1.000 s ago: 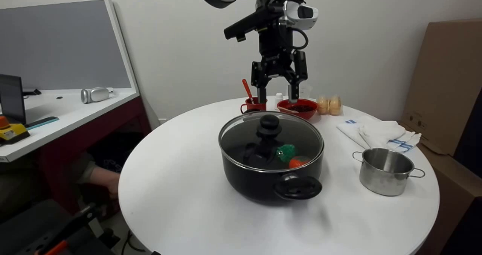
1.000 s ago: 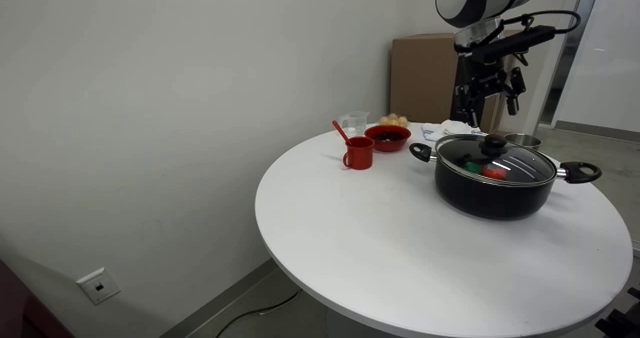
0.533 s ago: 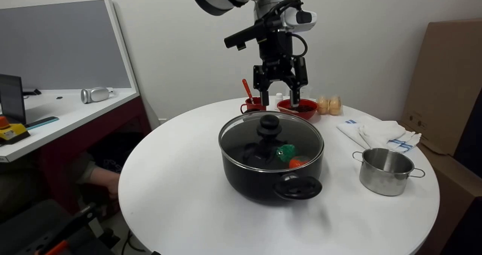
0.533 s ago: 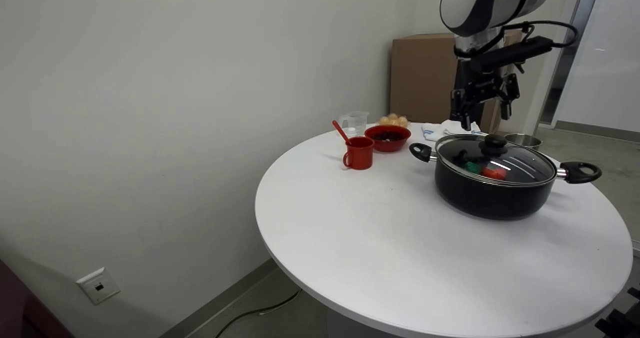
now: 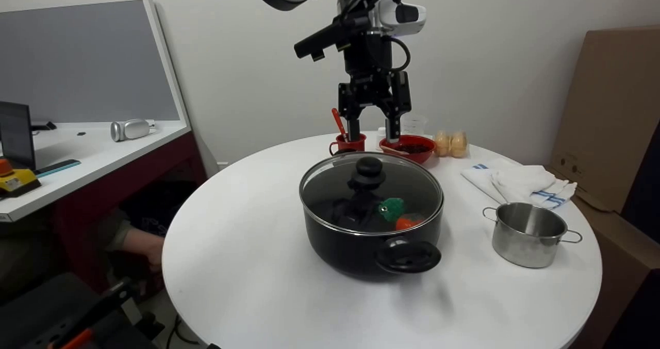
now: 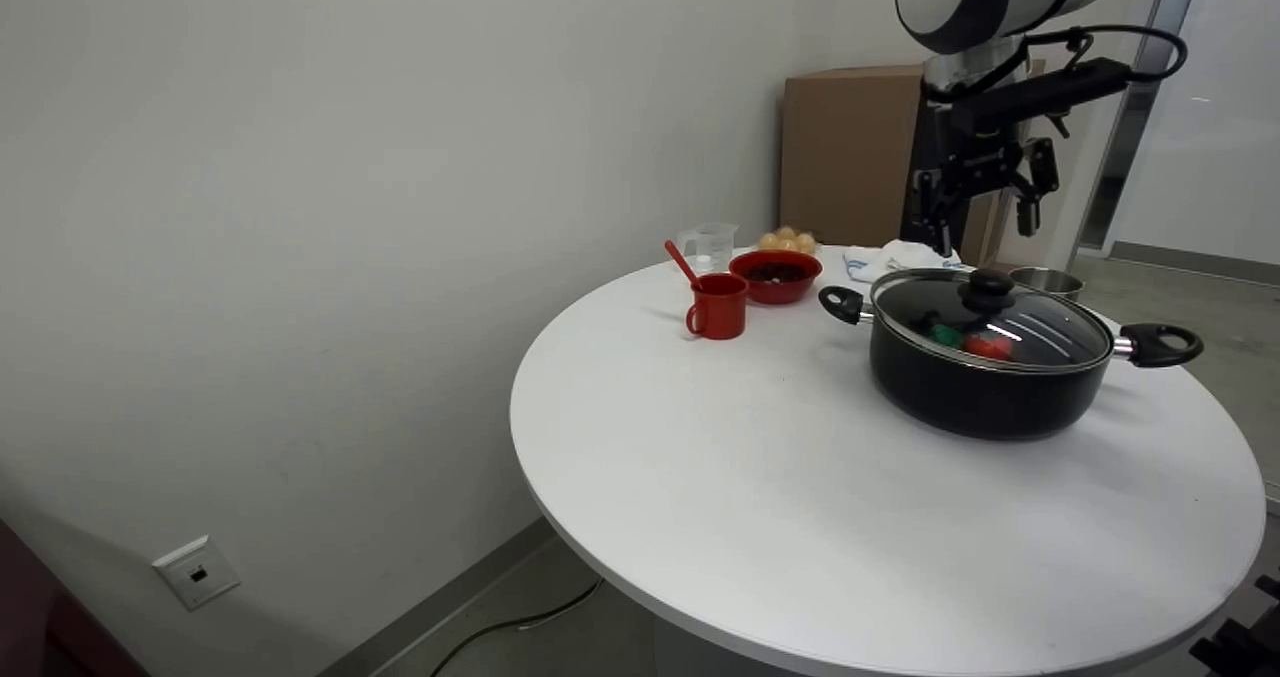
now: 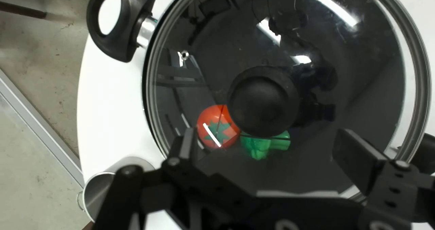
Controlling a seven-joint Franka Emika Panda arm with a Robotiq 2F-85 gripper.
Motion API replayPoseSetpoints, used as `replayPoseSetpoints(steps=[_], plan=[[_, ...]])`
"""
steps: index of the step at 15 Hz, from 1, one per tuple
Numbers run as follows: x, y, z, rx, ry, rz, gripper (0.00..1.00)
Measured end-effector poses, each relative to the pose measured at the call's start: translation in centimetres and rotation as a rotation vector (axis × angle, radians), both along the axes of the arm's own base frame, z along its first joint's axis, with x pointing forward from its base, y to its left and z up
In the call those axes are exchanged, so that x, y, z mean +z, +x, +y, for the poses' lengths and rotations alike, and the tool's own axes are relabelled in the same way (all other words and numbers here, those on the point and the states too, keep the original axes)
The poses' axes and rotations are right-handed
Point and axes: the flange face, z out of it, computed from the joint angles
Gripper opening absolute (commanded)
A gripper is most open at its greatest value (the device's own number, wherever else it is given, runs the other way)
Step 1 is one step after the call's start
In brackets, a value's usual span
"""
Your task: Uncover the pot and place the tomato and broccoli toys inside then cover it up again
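Note:
The black pot (image 5: 350,256) stands on the round white table with its glass lid (image 5: 325,199) on it. It also shows in an exterior view (image 6: 985,402). The lid's black knob (image 5: 369,168) is at the middle; it also shows in the wrist view (image 7: 263,102). Through the glass, the red-orange tomato (image 7: 212,121) and the green broccoli (image 7: 260,146) lie side by side inside the pot. The knob hides part of the broccoli in the wrist view. My gripper (image 5: 373,131) is open and empty, above and behind the lid's knob, apart from it. It also shows in an exterior view (image 6: 987,232).
A small steel pot (image 5: 526,243) and a white towel (image 5: 521,181) are beside the black pot. A red mug (image 6: 718,309) with a red spoon, a red bowl (image 6: 775,282), a clear measuring cup (image 6: 712,247) and eggs (image 5: 450,144) stand near the far edge. A cardboard box (image 5: 603,106) stands beyond.
My gripper dipped slightly, then rose again and shifted a little sideways, still open. The pot, lid and both toys have not moved.

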Motion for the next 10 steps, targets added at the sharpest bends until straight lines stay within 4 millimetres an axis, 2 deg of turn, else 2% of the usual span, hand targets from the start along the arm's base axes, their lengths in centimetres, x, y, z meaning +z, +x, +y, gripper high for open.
replayPoseSetpoints(steps=[7, 8, 10], plan=[[-1.3, -2.3, -0.8, -0.063, 0.008, 0.008, 1.00], [-1.6, -2.6, -1.1, -0.072, 0.007, 0.004, 0.97], [-2.1, -3.0, -1.7, -0.088, 0.004, -0.012, 0.73]])
